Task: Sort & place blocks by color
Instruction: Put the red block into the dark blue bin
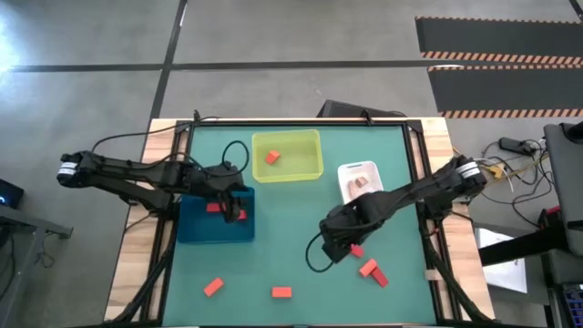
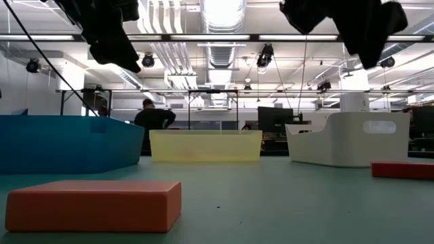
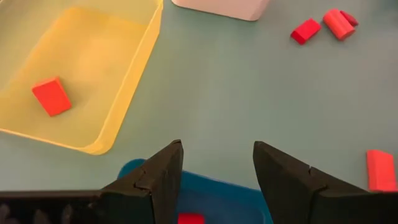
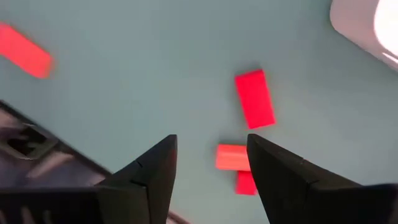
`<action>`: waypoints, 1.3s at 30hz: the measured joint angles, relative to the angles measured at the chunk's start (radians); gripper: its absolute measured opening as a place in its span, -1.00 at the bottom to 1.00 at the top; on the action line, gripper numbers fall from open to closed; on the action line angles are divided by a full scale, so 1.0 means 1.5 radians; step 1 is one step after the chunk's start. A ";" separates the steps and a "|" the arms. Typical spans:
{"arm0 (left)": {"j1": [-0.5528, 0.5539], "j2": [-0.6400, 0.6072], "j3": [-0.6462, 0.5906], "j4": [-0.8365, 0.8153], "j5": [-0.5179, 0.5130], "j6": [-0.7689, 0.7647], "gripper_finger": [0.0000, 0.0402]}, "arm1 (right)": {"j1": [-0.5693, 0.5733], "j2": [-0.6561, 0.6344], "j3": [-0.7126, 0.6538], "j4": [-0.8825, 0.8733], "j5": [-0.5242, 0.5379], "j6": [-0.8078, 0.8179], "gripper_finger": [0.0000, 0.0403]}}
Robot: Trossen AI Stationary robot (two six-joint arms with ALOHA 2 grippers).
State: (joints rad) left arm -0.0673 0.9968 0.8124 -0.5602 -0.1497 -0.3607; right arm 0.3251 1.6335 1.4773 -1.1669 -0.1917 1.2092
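Red block (image 4: 254, 98) just ahead of right pincer (image 4: 208, 163) — fingers apart.

Green-topped table (image 1: 301, 214), 3 trays (image 1: 287, 156), loose red and orange blocks (image 1: 281, 292)

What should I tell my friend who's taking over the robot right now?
Left gripper: open, empty, over the blue tray.
Right gripper: open, empty, above the loose blocks at the mat's right.
Done: red blocks in the blue tray, one orange block in the yellow tray, two tan blocks in the white tray.
Left: five blocks on the mat, three near the right gripper, two at the front.
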 joint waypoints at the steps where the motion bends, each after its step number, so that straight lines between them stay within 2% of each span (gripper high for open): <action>1: 0.000 0.001 0.000 0.002 -0.002 0.000 -0.10 | 0.003 0.010 0.000 -0.006 0.000 -0.014 -0.07; 10: 0.000 0.004 -0.001 0.001 -0.011 0.001 -0.10 | 0.031 0.103 -0.018 -0.005 0.000 -0.112 0.00; 19: 0.000 0.004 -0.001 0.001 -0.011 0.006 -0.10 | 0.032 0.154 -0.020 -0.004 0.006 -0.178 0.00; 30: 0.000 0.004 -0.006 0.001 -0.011 0.003 -0.10 | 0.033 0.127 -0.103 0.004 0.006 -0.195 0.00; 39: 0.000 0.006 -0.010 0.001 -0.011 0.001 -0.10 | 0.033 0.114 -0.156 0.104 0.001 -0.203 0.00</action>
State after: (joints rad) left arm -0.0669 1.0054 0.7971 -0.5591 -0.1665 -0.3596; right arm 0.3752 1.8046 1.2430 -1.0106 -0.1902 0.9054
